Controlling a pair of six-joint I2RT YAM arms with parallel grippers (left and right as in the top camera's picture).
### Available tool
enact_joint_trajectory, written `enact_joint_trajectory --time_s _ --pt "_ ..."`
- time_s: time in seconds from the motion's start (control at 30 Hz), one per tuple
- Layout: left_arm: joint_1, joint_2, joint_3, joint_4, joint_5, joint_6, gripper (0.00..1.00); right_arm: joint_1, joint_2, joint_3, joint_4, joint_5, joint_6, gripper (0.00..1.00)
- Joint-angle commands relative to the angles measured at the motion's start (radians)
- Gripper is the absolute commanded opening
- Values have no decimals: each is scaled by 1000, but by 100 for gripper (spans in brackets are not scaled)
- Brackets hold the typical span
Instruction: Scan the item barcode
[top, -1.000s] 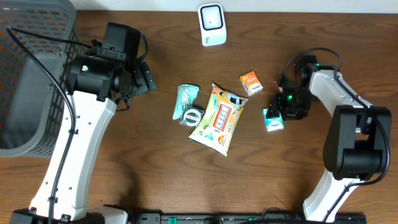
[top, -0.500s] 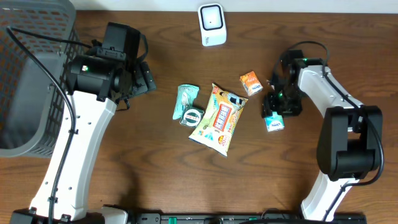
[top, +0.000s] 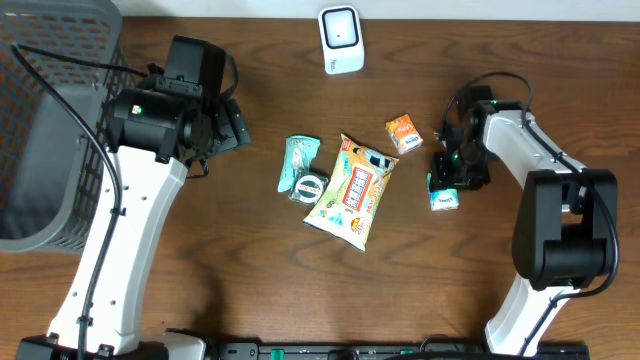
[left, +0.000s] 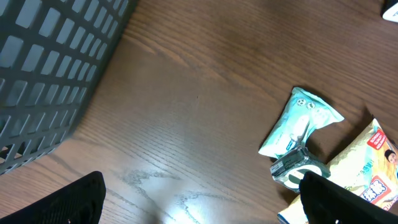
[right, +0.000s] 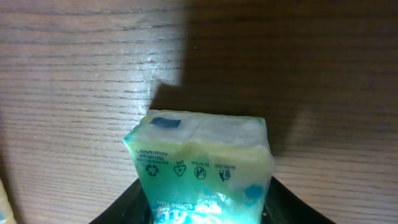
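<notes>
**Reader:** Overhead view: where does the item lie, and which arm is nearer?

**Legend:** The small teal packet (top: 443, 199) lies on the surface (top: 250, 270) at the right, apart from the snack bag (top: 352, 190) and the orange box (top: 403, 133). The right tool (top: 452, 176) stands over its far end. The left tool (top: 232, 125) hangs well apart, near the basket (top: 30, 150). The scanner (top: 341, 39) sits at the far edge, beyond the packet and to its left.

**Reader:** Left wrist view?

**Legend:** The left tool (left: 200, 186) has its fingers spread wide and holds nothing. A teal pouch (left: 298, 121) lies ahead of it.

**Reader:** Right wrist view: is the item gripped?

**Legend:** The small teal packet (right: 202, 155) juts forward from the right tool (right: 208, 210), with a dark finger (right: 127, 214) on either side. Its long axis appears to run along the tool's reach. Whether the fingers pinch it or merely flank it cannot be told. The coming move is probably a firm close, then a lift toward the scanner. No barcode shows here.
</notes>
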Motion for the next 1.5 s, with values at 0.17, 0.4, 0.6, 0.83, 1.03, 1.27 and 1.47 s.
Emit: enact_joint_trajectory --time_s 0.17,0.4,0.6,0.83,1.03,1.27,1.47 --pt "3 3 8 -3 -13 10 98 -3 11 -16 6 -22 -1 18" --pt "3 3 8 -3 -13 10 98 -13 10 5 -2 -238 -2 2" --pt "3 3 8 -3 -13 10 98 -31 10 53 -35 -549 -92 1" --pt "3 3 8 -3 -13 10 98 -34 10 66 -25 -1064 -242 1" --pt "3 3 8 -3 -13 10 98 -32 10 66 58 -1374 -240 1" --pt "3 3 8 -3 -13 10 98 -5 10 66 71 -1343 -245 1" --pt "3 3 8 -3 -13 10 98 1 10 64 62 -620 -19 1"
